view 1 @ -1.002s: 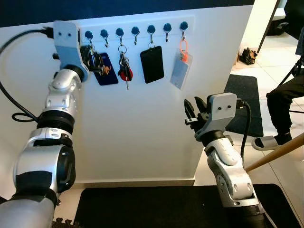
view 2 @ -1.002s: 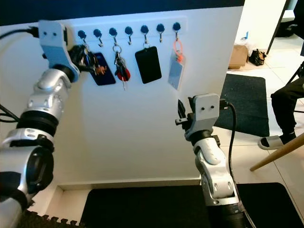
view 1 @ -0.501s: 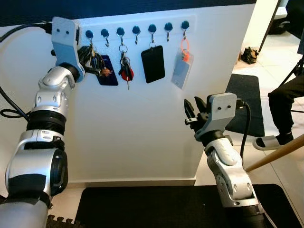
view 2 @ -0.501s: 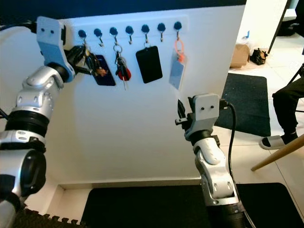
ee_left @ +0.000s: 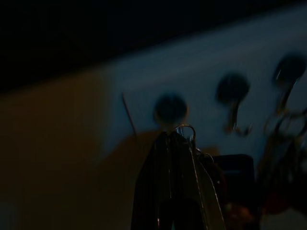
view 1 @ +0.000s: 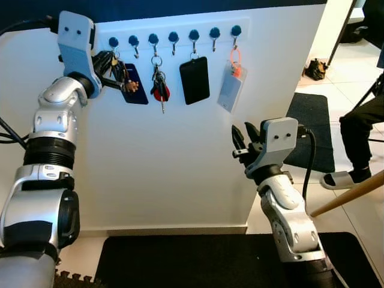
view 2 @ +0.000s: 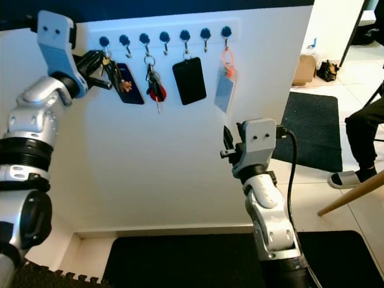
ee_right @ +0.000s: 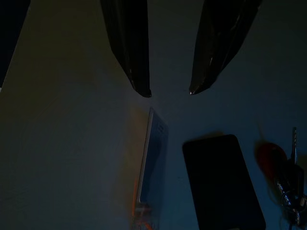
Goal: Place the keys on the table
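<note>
Fingers [ee_left: 165, 187] of the left gripper [view 1: 107, 67] clenched on the metal key bunch [view 1: 117, 67] up at the leftmost blue wall hook [view 1: 113, 42]. Right gripper [view 1: 245, 143] idling lower down, fingers spread, gripping zilch.

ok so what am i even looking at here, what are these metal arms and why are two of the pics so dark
It's a humanoid robot told to put keys on a table. The two bright pictures come from its head camera. The two dark ones come from cameras on its wrists, looking along the black fingers. Its left gripper is up at a row of wall hooks, fingers shut on a bunch of keys. Beside it hang red-tagged keys, a black card and a pale badge. The right gripper waits lower, open, holding nothing.
</note>
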Robot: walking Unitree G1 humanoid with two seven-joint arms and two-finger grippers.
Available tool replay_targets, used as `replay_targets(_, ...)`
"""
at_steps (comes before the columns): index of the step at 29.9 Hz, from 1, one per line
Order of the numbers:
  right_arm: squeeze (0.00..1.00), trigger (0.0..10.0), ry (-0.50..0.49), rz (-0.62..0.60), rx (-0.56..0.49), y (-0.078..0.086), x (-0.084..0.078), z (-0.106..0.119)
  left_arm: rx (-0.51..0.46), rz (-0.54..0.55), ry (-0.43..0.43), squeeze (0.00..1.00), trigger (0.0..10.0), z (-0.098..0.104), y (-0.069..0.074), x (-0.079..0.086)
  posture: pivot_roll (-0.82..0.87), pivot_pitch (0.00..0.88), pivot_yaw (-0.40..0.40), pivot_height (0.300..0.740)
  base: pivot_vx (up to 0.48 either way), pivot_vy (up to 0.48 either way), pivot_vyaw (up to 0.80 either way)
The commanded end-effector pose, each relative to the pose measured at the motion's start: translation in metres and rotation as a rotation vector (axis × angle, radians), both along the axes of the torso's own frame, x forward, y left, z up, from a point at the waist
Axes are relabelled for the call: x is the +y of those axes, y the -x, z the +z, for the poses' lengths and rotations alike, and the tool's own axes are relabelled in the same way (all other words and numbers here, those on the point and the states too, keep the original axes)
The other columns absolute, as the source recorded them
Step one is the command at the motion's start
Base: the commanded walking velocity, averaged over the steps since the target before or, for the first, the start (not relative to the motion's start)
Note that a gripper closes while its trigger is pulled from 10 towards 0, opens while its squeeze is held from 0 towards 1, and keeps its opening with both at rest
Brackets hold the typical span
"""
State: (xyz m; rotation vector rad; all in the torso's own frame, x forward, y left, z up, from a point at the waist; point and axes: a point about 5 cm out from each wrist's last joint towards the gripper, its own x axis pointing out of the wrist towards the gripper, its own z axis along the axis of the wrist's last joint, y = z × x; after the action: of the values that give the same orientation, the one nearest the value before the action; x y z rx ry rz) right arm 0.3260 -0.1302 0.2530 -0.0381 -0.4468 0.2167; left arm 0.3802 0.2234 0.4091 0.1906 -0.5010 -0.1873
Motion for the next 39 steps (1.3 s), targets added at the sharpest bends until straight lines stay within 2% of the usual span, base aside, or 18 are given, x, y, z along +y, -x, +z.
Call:
replay_targets(1,0.00,10.0,-0.004,0.004,0.013,0.000,0.002,-0.005,-0.020,0.023,0.001,0.00,10.0,0.006,0.008,0.015,0.06,0.245,0.117,0.740,0.000,0.000,0.00)
replay_targets(4,0.00,10.0,-0.003,0.005,0.015,0.000,0.002,-0.006,0.039,-0.051,-0.102,0.00,10.0,-0.004,0.013,0.013,0.06,0.243,0.117,0.740,0.000,0.000,0.00)
replay_targets(6,0.00,10.0,-0.002,0.004,0.015,0.000,0.001,-0.006,0.056,-0.060,-0.117,0.00,10.0,-0.008,0.013,0.012,0.06,0.240,0.117,0.740,0.000,0.000,0.00)
replay_targets(8,0.00,10.0,-0.002,0.004,0.016,0.000,0.001,-0.006,0.102,-0.072,-0.149,0.00,10.0,-0.021,0.011,0.008,0.06,0.240,0.116,0.740,0.000,0.000,0.00)
replay_targets(13,0.00,10.0,-0.001,0.010,0.016,0.000,0.002,-0.006,0.161,-0.071,-0.159,0.00,10.0,-0.039,0.007,0.003,0.06,0.237,0.111,0.740,0.000,0.000,0.00)
replay_targets(21,0.00,10.0,0.000,0.014,0.014,-0.001,0.003,-0.005,0.182,-0.071,-0.173,0.00,10.0,-0.040,0.009,0.003,0.06,0.234,0.112,0.740,0.000,0.000,0.00)
replay_targets(28,0.00,10.0,0.000,0.012,0.015,-0.001,0.003,-0.006,0.120,-0.097,-0.112,0.00,10.0,-0.019,0.017,0.007,0.06,0.232,0.118,0.740,0.000,0.000,0.00)
replay_targets(32,0.00,10.0,-0.002,0.008,0.017,-0.001,0.002,-0.007,0.098,-0.193,-0.035,0.00,10.0,-0.012,0.024,0.008,0.06,0.232,0.119,0.740,0.000,0.000,0.00)
replay_targets(36,0.00,10.0,-0.002,0.009,0.018,-0.002,0.002,-0.008,0.122,-0.302,0.072,0.00,10.0,-0.014,0.024,-0.004,0.07,0.232,0.116,0.740,0.000,0.000,0.00)
replay_targets(37,0.00,10.0,-0.002,0.009,0.018,-0.002,0.002,-0.008,0.122,-0.302,0.072,0.00,10.0,-0.014,0.024,-0.004,0.07,0.232,0.116,0.740,0.000,0.000,0.00)
replay_targets(39,0.00,10.0,-0.003,0.011,0.018,-0.002,0.003,-0.007,0.160,-0.349,0.135,0.00,10.0,-0.019,0.020,-0.013,0.07,0.233,0.116,0.740,0.000,0.000,0.00)
